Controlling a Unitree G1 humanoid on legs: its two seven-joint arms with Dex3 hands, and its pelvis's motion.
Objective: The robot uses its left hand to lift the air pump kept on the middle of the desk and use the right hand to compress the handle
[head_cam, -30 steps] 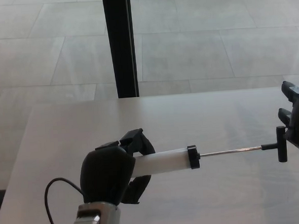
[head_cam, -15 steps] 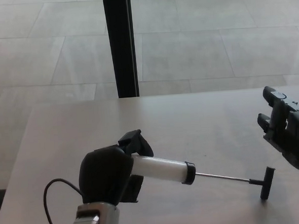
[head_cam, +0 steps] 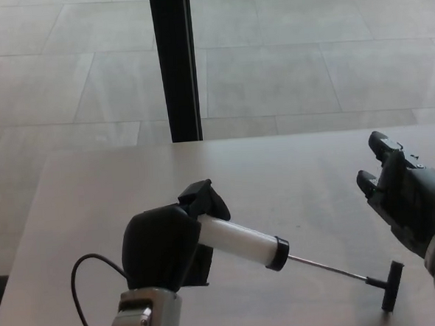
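My left hand (head_cam: 167,247) is shut on the white barrel of the air pump (head_cam: 241,242), holding it above the desk (head_cam: 292,180). The barrel ends in a black cap, and a thin metal rod runs down to the right, fully extended, to the black T-handle (head_cam: 391,285). The pump tilts with its handle end low near the desk's front. My right hand (head_cam: 408,199) hovers open above and to the right of the handle, apart from it, with nothing in its fingers.
A black vertical post (head_cam: 174,62) stands behind the desk's far edge. A black cable (head_cam: 81,289) loops beside my left forearm. Beyond the desk lies a tiled floor (head_cam: 307,61).
The pump has tilted from level to sloping down right, its handle dropping away from my right hand. The right hand has moved left and further into view, apart from the handle.
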